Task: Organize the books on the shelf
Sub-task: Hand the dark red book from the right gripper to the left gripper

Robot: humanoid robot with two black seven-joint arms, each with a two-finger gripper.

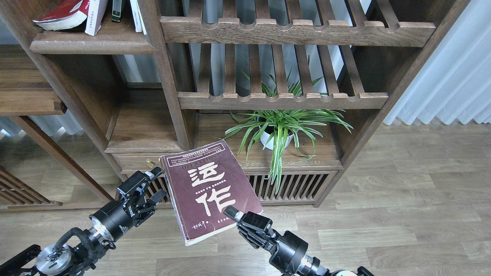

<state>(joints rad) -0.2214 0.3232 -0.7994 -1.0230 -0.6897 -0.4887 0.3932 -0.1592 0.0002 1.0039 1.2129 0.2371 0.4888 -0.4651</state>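
The dark maroon book [209, 191] with big white Chinese characters is held in the air, cover up, in front of the low cabinet. My right gripper [234, 215] is shut on its lower right corner. My left gripper [151, 187] is open, right beside the book's left edge; I cannot tell if it touches it. The shelf [92, 44] is at the top left. On it a red book [63, 15] lies tilted, and a white one [94, 15] stands next to it with other spines.
A potted spider plant [278, 130] stands on the cabinet top under the slatted racks [284, 100]. A lower wooden board [144, 130] lies left of the plant. White curtain [452, 76] hangs at the right. Wooden floor lies below.
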